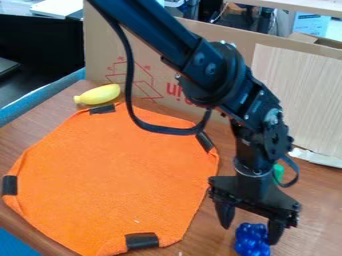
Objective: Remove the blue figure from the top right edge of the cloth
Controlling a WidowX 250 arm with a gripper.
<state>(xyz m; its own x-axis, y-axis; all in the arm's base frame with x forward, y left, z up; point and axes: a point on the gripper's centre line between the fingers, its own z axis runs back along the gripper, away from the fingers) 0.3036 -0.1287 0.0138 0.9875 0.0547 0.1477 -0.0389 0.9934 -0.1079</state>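
- Grasping nothing, with the gripper [249,234] spread open at the blue figure [252,241]
- Find the blue figure on the table [317,200], off the orange cloth [113,170] and beside it
- Could knock or roll it away by closing off-centre, judging by one finger much nearer to it
- Might pinch only its top by closing too high

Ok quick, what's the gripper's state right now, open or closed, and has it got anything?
Gripper: open, its fingers spread apart, with the blue figure by the fingertips but apparently not gripped.
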